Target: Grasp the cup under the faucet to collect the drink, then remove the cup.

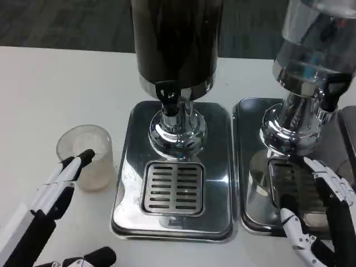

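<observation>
Here the cup, a frosted translucent one, is standing upright on the white table, just to the left of the steel drip tray of the dark drink dispenser. It is not sitting under the faucet; the faucet is hanging above the slotted grate in the middle of that tray, and the cup is staying outside the tray's edge.

The left hand is reaching in from the lower left corner of the head view. Its fingers are lying straight and close together, and their black tips are overlapping the near side of the cup, at about the rim. I cannot tell if they are really touching the cup wall or only hanging in front of it. The thumb is sticking out far below, near the bottom edge, well apart from the fingers, so the hand is spread and is gripping nothing.

The right hand is resting low on the right side, over the second drip tray, which belongs to the clear dispenser. Its fingers are spread apart and they are holding nothing.
</observation>
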